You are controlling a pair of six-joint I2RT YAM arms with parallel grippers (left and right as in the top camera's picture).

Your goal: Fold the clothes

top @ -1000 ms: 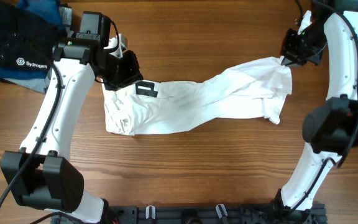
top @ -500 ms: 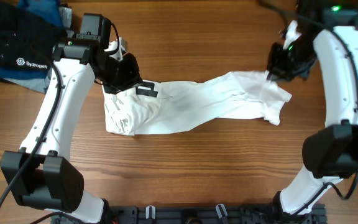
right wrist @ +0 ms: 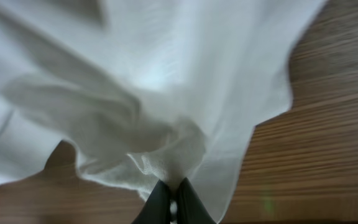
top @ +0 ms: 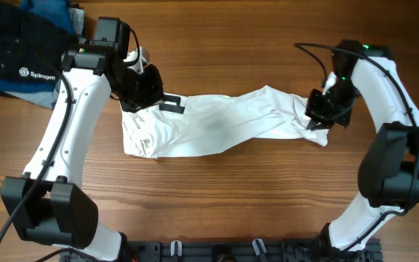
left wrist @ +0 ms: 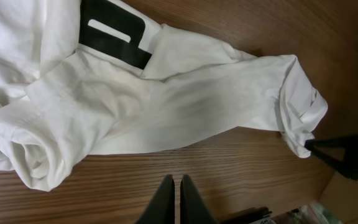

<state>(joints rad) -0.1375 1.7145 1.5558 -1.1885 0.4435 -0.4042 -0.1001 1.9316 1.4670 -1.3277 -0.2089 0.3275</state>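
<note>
Overhead cam looks straight down on the whole bench (top: 231, 29); both wrist cams sit low and close, and all three share the white shirt (top: 217, 127).

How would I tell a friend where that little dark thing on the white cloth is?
On the wooden table a long white garment lies stretched across the middle. Near its far edge, at the end toward the dark blue stack, is a small black patch with a white bar, the only dark mark on the cloth.
</note>
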